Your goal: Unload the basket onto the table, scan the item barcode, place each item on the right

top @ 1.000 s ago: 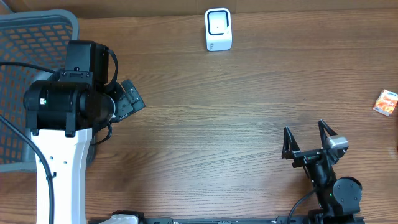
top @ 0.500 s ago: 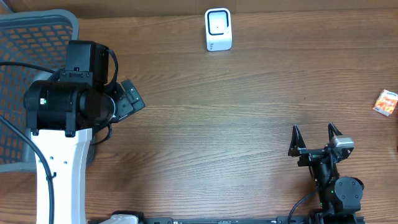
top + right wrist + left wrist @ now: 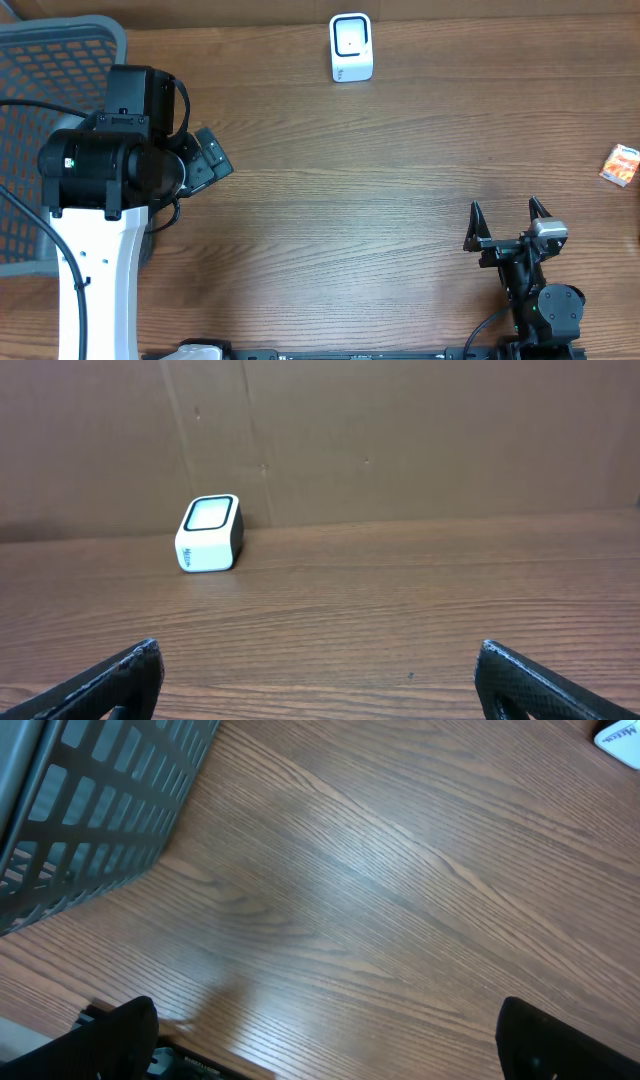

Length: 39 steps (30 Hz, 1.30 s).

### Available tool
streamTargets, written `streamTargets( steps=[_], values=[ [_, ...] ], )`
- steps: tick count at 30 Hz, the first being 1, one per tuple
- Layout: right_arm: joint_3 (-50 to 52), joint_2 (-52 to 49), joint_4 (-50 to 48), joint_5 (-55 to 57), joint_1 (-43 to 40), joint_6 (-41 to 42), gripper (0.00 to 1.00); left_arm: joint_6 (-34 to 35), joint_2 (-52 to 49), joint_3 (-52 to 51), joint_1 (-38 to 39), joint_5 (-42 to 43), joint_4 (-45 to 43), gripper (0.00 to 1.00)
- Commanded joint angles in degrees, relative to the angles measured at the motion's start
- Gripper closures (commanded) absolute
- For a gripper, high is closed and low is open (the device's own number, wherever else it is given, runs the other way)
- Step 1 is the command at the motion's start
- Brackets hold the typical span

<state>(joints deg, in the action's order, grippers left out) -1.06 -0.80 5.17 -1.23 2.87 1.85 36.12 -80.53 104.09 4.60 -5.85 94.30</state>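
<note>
Item: a small orange-and-white packet (image 3: 620, 165) lies flat on the table (image 3: 360, 200) at its far right edge, well apart from both arms and from the scanner; it is too small to show any barcode.
Scanner: a white box with a dark-framed window (image 3: 351, 47) stands upright at the back edge of the table, near the middle; in the right wrist view it (image 3: 209, 534) sits just in front of a brown cardboard wall (image 3: 400, 440).
Left jaws: wide apart and holding nothing, over bare wood just beside the basket.
Left arm: the black-and-white arm (image 3: 100, 170) reaches along the left side of the table, partly over the basket's edge.
Right jaws: wide apart and holding nothing, low at the front right of the table, pointing toward the back wall.
Right arm: the dark arm (image 3: 540, 300) stands at the table's front edge, nearer the item than the left arm is.
Basket: grey mesh (image 3: 40, 100) in the back left corner; its lattice wall (image 3: 100, 800) fills the upper left of the left wrist view.
</note>
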Motion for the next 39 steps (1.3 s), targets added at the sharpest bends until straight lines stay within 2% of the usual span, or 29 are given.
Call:
streamTargets(
  steps=[1,39],
  values=[
    [0.6,0.6,-0.3,-0.1,-0.3,-0.4,0.0,1.2,0.0,-0.2,-0.3,-0.7,0.0,0.01],
    [0.6,0.6,-0.3,1.0,-0.2,-0.4,0.0,1.2,0.0,-0.2,-0.3,-0.7,0.0,0.0]
  ],
)
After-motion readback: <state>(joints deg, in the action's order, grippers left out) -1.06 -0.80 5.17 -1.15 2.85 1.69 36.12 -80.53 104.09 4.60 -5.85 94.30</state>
